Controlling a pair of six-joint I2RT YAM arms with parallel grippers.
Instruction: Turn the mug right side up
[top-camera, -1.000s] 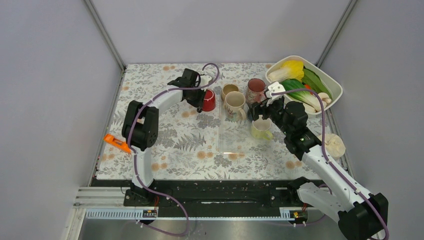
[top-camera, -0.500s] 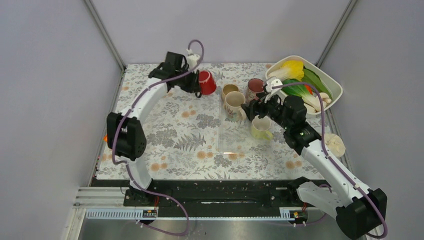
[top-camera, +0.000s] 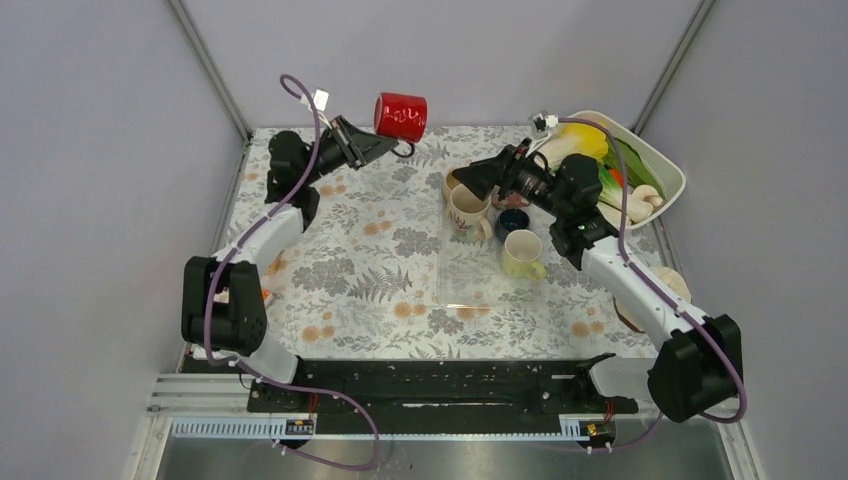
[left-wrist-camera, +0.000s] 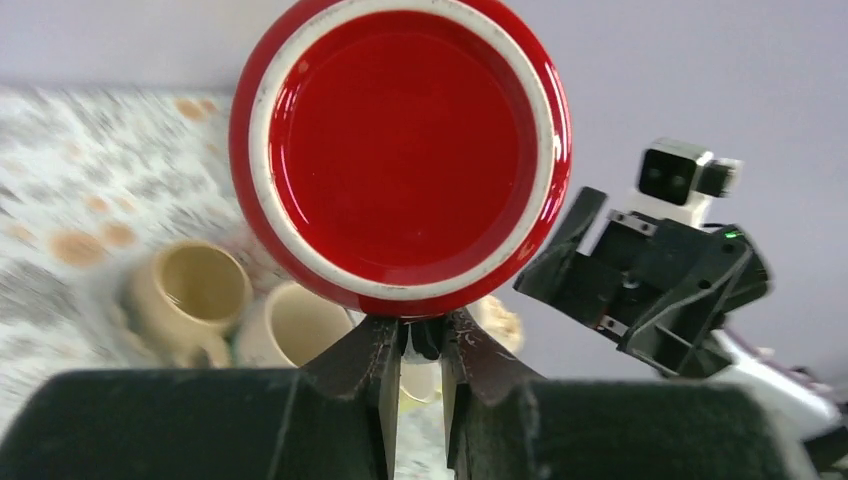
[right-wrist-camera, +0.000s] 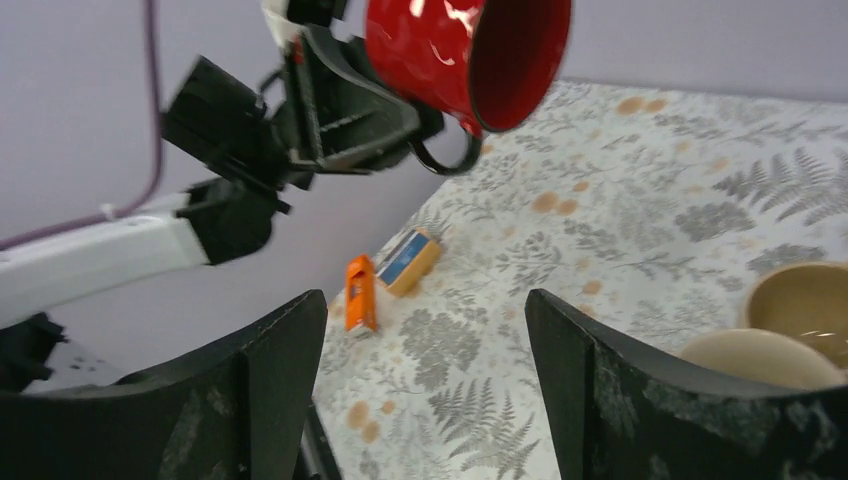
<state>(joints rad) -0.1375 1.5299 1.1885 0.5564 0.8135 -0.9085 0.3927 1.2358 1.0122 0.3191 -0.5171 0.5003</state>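
The red mug (top-camera: 400, 115) hangs high over the far edge of the table, lying on its side. My left gripper (top-camera: 392, 143) is shut on its handle from the left. In the left wrist view the mug's base (left-wrist-camera: 400, 150) faces the camera, and the fingers (left-wrist-camera: 372, 360) pinch the handle. In the right wrist view the mug (right-wrist-camera: 465, 55) has its mouth turned to the right, with the handle (right-wrist-camera: 440, 155) underneath. My right gripper (top-camera: 470, 178) is open and empty, right of the mug and pointing toward it; it also shows in its own view (right-wrist-camera: 425, 330).
Two cream mugs (top-camera: 468, 208), a dark pink mug, a small dark cup (top-camera: 513, 220) and a yellow-green mug (top-camera: 522, 255) stand mid-right. A white tub of vegetables (top-camera: 668, 172) is at the back right, a bun (top-camera: 672, 290) at the right edge. An orange item (right-wrist-camera: 360, 293) lies left.
My left arm has lifted the red mug off the table, up and back, and tipped it on its side. My right gripper has risen and turned left toward the mug.
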